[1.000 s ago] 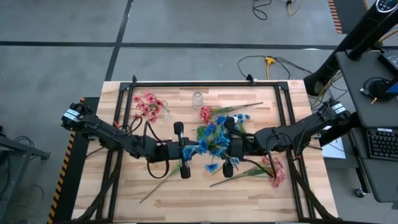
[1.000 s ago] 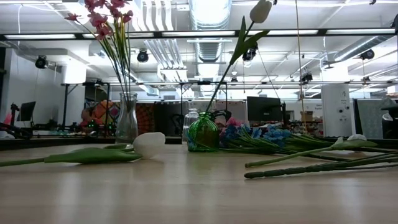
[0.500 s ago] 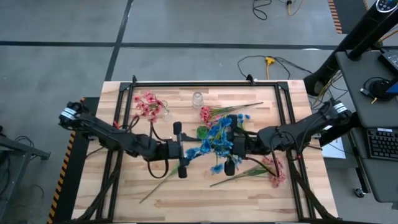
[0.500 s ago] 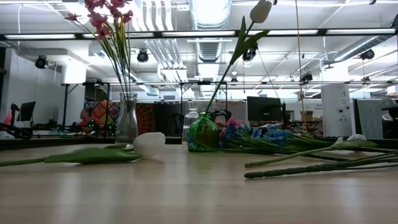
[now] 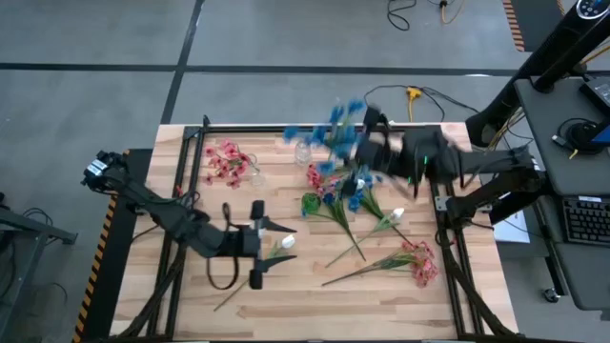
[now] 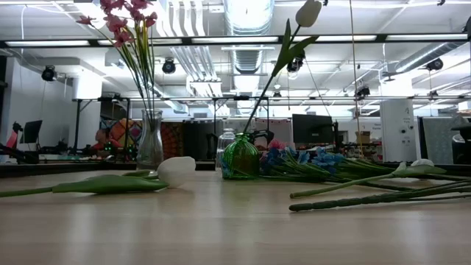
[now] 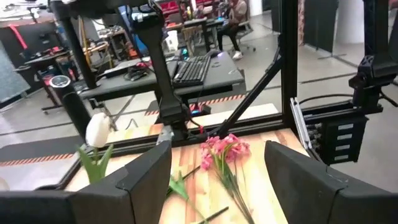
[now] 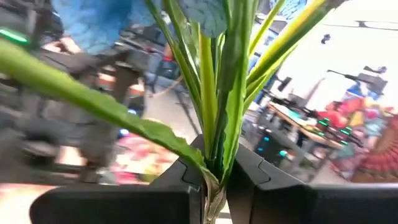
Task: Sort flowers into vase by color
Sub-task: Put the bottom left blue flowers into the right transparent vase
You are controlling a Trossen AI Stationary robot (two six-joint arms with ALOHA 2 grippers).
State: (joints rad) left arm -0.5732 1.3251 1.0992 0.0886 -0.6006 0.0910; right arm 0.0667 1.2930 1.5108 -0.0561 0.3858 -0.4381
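My right gripper [image 5: 360, 152] is high over the table's far middle, shut on a bunch of blue flowers [image 5: 334, 122] whose blossoms show blurred. My left gripper [image 5: 272, 243] hovers open at the near left, above a white tulip [image 5: 283, 246] lying on the table. Nothing is between its fingers [image 7: 149, 180]. A green vase [image 5: 311, 203] at the centre holds a white tulip [image 6: 309, 11]. A glass vase [image 6: 149, 143] at the far left holds pink flowers [image 5: 225, 160]. More blue blossoms [image 5: 351, 197] lie beside the green vase. My right gripper pinches several green stems [image 8: 214, 158] of the blue flowers between its two fingers. The stems and leaves fan out past the fingertips, with a blue blossom [image 8: 99, 18] beyond them. In the high view the bunch is lifted clear of the table.
A small clear jar [image 5: 303, 151] stands behind the green vase. A white tulip [image 5: 396, 217] and pink sprigs [image 5: 419, 262] lie at the near right, their stems pointing to the near middle. Black frame rails [image 5: 191, 162] run along the table's left, right and far sides.
My right gripper has swung up and toward the far edge, carrying the blue bunch, which is lifted clear of the table's middle. My left gripper has drawn back toward the table's left and near edges, away from the blue flowers it was against.
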